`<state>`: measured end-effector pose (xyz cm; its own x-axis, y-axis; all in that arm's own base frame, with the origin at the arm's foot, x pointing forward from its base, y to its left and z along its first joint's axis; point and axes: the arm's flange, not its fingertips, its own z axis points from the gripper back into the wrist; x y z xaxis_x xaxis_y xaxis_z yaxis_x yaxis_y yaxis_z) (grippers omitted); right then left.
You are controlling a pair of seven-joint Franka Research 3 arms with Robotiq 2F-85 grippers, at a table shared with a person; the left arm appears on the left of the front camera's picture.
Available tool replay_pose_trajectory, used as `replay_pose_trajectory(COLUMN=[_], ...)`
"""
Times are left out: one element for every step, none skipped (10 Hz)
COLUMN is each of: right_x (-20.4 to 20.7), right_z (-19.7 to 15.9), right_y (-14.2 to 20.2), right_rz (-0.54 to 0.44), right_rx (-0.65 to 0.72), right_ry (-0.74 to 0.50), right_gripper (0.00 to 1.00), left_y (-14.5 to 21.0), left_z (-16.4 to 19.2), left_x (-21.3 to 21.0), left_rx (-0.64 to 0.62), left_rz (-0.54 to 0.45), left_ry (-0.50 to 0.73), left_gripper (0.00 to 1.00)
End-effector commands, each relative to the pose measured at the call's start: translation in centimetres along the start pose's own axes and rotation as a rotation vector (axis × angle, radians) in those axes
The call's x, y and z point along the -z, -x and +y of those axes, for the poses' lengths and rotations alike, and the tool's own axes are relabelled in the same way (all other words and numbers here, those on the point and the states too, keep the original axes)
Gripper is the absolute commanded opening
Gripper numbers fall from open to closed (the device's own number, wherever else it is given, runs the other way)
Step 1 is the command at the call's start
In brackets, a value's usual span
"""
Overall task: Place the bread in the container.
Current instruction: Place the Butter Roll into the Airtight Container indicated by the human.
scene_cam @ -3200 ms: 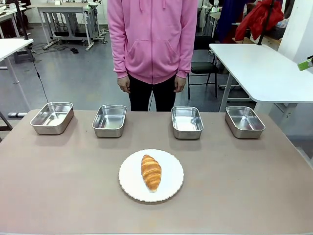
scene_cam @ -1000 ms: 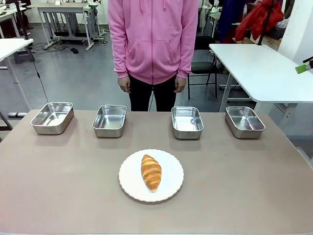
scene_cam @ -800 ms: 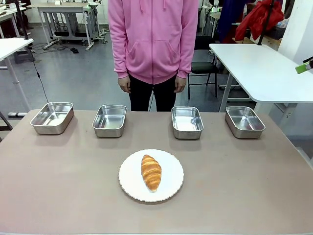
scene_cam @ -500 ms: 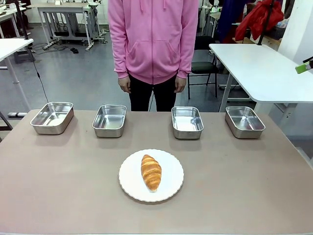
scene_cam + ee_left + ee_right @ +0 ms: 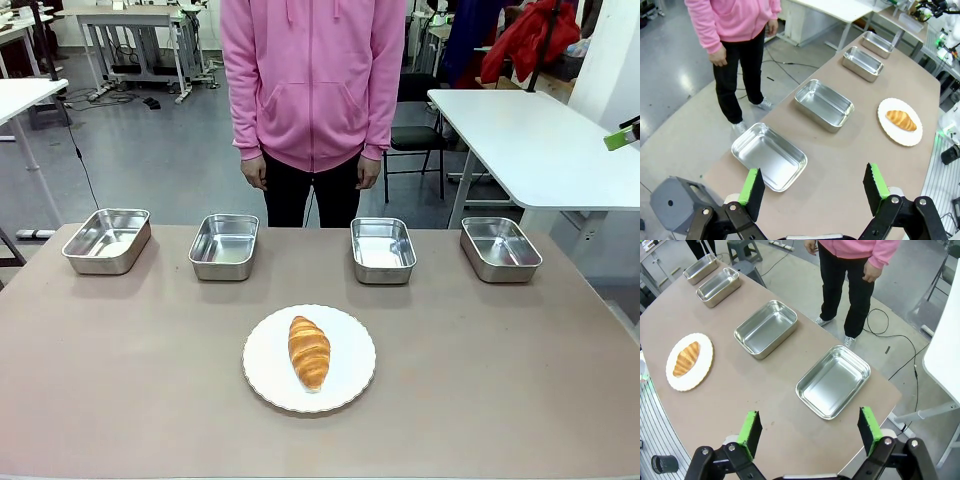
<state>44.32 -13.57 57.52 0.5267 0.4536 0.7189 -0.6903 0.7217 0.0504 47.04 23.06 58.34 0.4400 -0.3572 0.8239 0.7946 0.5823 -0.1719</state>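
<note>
Bread on the plate, both grippers up high and holding nothing.
The bread (image 5: 309, 352) lies lengthwise on the white plate (image 5: 262, 378), on the near middle of the table (image 5: 120, 380) and well apart from the four pans (image 5: 223, 246) lined up along the far edge. The left gripper (image 5: 814, 184) hangs over its end of the table with jaws spread wide, the end pan (image 5: 769, 156) showing beyond its fingers. The right gripper (image 5: 809, 426) mirrors it, jaws spread too, above the opposite end pan (image 5: 833, 381). The person (image 5: 312, 80) stands behind the pans, arms down.
</note>
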Motion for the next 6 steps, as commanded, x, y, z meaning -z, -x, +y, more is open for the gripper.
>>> replay_pose_trajectory(right_x=[0.08,0.08,0.08,0.08,0.08,0.08], right_z=[0.02,0.02,0.02,0.02,0.02,0.02], right_y=[-0.13,-0.13,-0.13,-0.13,-0.13,-0.13], right_rz=[-0.011,-0.011,-0.011,-0.011,-0.011,-0.011], right_rx=[-0.002,-0.002,-0.002,-0.002,-0.002,-0.002], right_ry=[-0.009,-0.009,-0.009,-0.009,-0.009,-0.009], right_gripper=[1.00,1.00,1.00,1.00,1.00,1.00], left_y=[0.01,0.01,0.01,0.01,0.01,0.01], left_z=[-0.03,-0.03,-0.03,-0.03,-0.03,-0.03], left_x=[-0.05,-0.05,-0.05,-0.05,-0.05,-0.05], left_rx=[0.007,0.007,0.007,0.007,0.007,0.007], left_rz=[-0.001,-0.001,-0.001,-0.001,-0.001,-0.001], left_ry=[0.001,0.001,0.001,0.001,0.001,0.001], left_gripper=[1.00,1.00,1.00,1.00,1.00,1.00])
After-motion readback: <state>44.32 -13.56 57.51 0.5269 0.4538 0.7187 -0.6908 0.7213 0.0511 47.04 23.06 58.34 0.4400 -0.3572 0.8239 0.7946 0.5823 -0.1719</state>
